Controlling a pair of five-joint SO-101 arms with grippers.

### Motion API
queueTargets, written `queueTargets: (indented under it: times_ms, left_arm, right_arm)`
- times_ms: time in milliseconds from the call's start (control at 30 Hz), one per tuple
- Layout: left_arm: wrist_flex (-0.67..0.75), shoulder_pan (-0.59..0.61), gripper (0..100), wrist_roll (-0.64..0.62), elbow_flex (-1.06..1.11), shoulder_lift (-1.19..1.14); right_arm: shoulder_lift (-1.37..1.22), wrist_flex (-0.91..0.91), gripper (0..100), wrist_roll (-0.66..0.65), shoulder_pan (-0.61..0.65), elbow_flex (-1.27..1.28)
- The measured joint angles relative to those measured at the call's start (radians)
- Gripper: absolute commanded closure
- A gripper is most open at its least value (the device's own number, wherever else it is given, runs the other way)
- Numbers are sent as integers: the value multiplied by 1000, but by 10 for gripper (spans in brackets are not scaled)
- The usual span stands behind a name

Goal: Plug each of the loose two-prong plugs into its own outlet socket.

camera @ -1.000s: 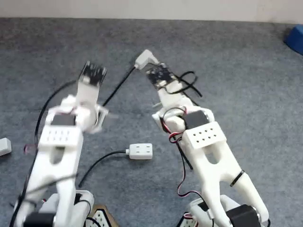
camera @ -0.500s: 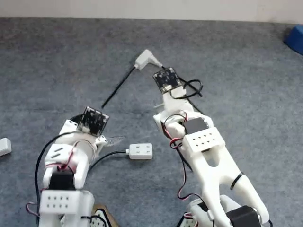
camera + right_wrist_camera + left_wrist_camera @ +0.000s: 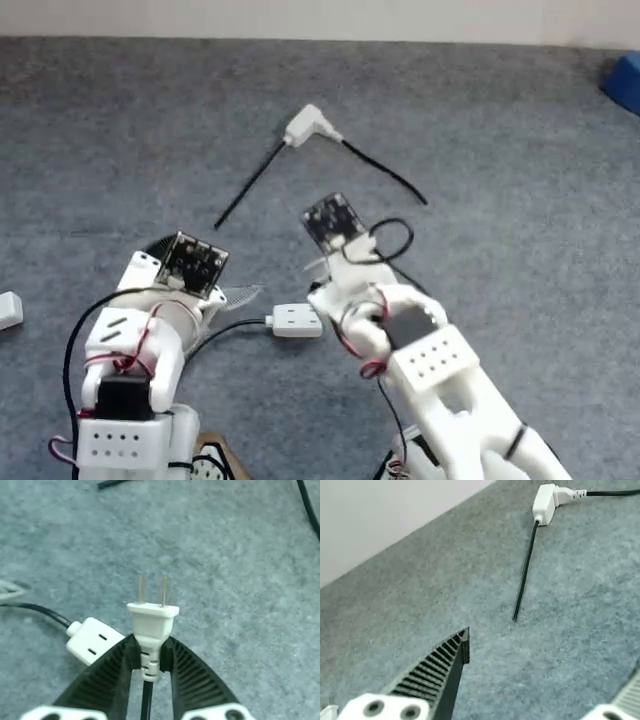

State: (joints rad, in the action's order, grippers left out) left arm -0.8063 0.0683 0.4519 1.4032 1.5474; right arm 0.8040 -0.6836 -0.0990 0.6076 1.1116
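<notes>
My right gripper [image 3: 150, 649] is shut on the neck of a white two-prong plug [image 3: 152, 619], whose prongs point away from the wrist. A white outlet socket [image 3: 93, 640] on a black cord lies on the carpet just beside and below that plug. From above, the right gripper [image 3: 318, 287] hangs just behind the socket [image 3: 298, 320]. My left gripper [image 3: 547, 660] stands open and holds nothing. It sits well above the carpet [image 3: 238, 293], just left of the socket's cord. Farther back lies a white plug-and-socket pair [image 3: 306, 126], joined, with black cords [image 3: 523, 577].
Grey carpet covers the floor. A small white object [image 3: 8, 310] lies at the far left edge, and a blue object [image 3: 623, 84] sits at the back right corner. A pale wall runs along the back.
The left arm has drawn back from the far side and folded down near the socket's cord. The right gripper has come back from the joined pair toward the socket, carrying the plug.
</notes>
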Motion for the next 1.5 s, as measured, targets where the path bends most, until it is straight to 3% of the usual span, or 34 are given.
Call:
queueTargets:
  times_ms: [367, 533, 800, 1167, 1500]
  left_arm:
    - [18, -164, 528, -103, -342, -537]
    - [20, -204, 529, -121, -391, -657]
    - [83, -203, 529, -121, -393, -674]
    - [196, -161, 529, -118, -258, -663]
    - [206, -141, 529, -117, -253, -667]
  right_arm:
    - [46, 25, 990, 0, 28, 40]
    - [46, 32, 990, 0, 34, 43]
    - [46, -3, 990, 5, 167, 43]
    - [46, -115, 990, 5, 141, -41]
    - [43, -336, 990, -5, 141, -370]
